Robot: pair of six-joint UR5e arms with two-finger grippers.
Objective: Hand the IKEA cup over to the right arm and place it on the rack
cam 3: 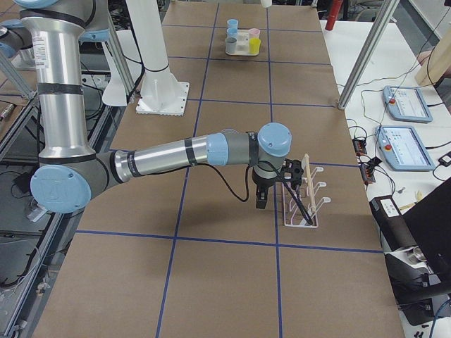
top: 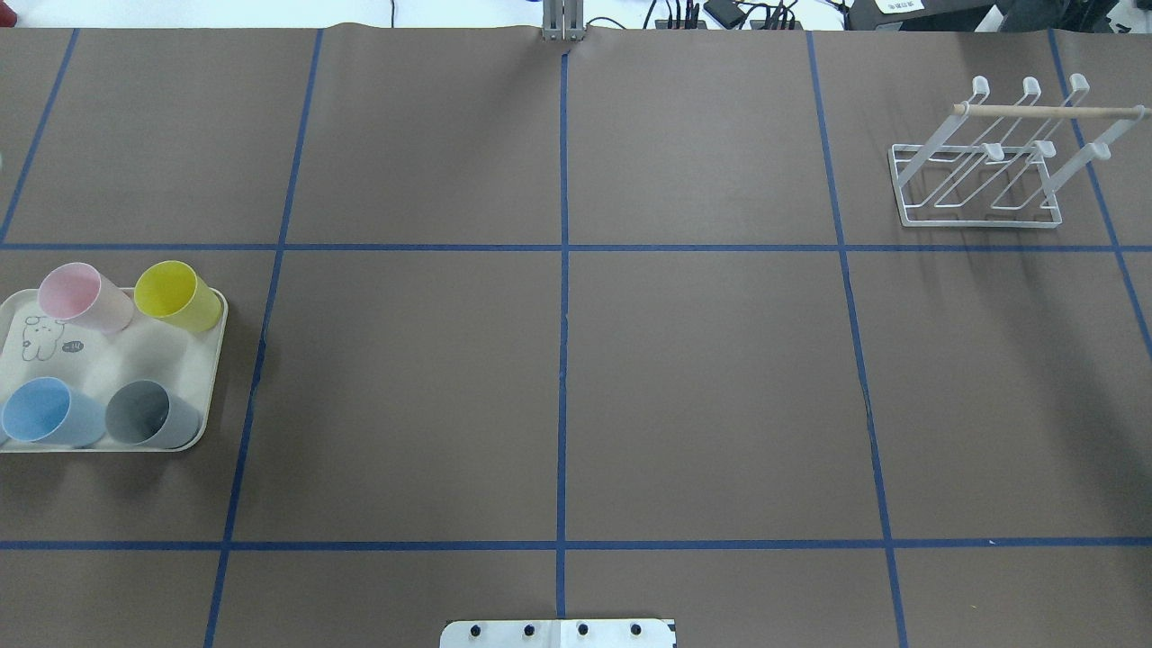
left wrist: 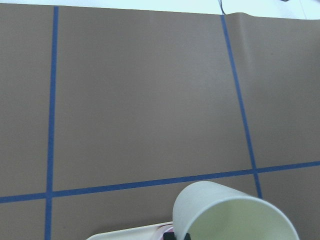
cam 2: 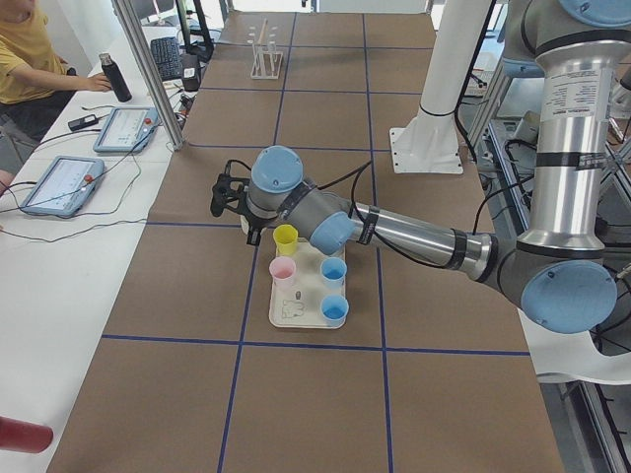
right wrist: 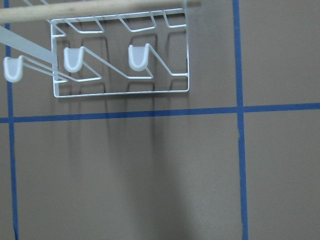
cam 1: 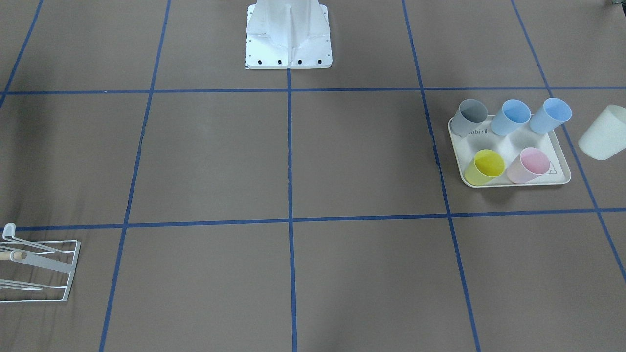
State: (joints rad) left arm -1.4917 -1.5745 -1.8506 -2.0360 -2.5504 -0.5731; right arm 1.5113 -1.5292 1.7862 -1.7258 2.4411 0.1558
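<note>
IKEA cup (left wrist: 230, 215) is clamped, tilted, in my left gripper (cam 2: 235, 205). Near the rack (top: 981, 180), my right gripper is open

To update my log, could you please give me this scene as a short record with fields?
white cup: tilted in left jaws, beside tray
tray: holds grey, yellow, pink, two blue cups
rack: no cup on it
right jaws: by rack; open
stage: hand-over not yet done
</note>
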